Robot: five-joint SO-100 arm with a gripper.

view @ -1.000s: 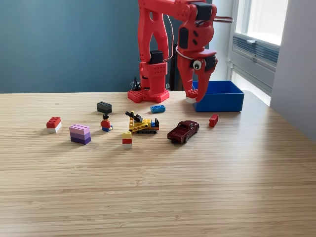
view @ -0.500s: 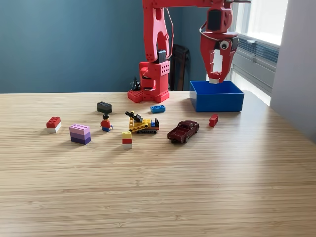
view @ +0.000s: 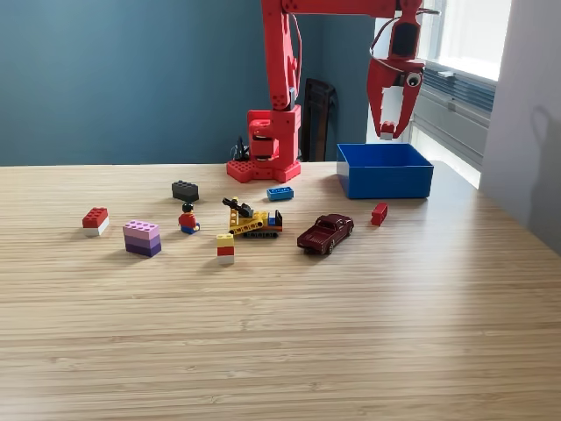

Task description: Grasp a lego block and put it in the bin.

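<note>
Gripper (view: 387, 133): points down above the bin, tips clear of the rim; something white and red shows at the tips, a small brick clamped in the jaws.
Bin (view: 386, 183): blue open box on the table, directly below the gripper; contents hidden by its front wall.
Arm base (view: 263, 168): red, just beside the bin on the exterior view's left.
Blue brick (view: 280, 193): left of the bin, in front of the arm base.
Red brick (view: 379, 213): just in front of the bin.
Car (view: 325, 233): dark red, in front of the bin, left of the red brick.
Digger (view: 252, 220): yellow, further left of the bin than the car.
Yellow-red-white stack (view: 225, 248): near the digger, closer to the camera.
Figure (view: 188, 218): left of the digger.
Black brick (view: 185, 190): behind the figure.
Purple stack (view: 142, 238): well left of the bin.
Red-white brick (view: 95, 221): farthest from the bin.
Table (view: 289, 333): pale wood, carries everything.
</note>
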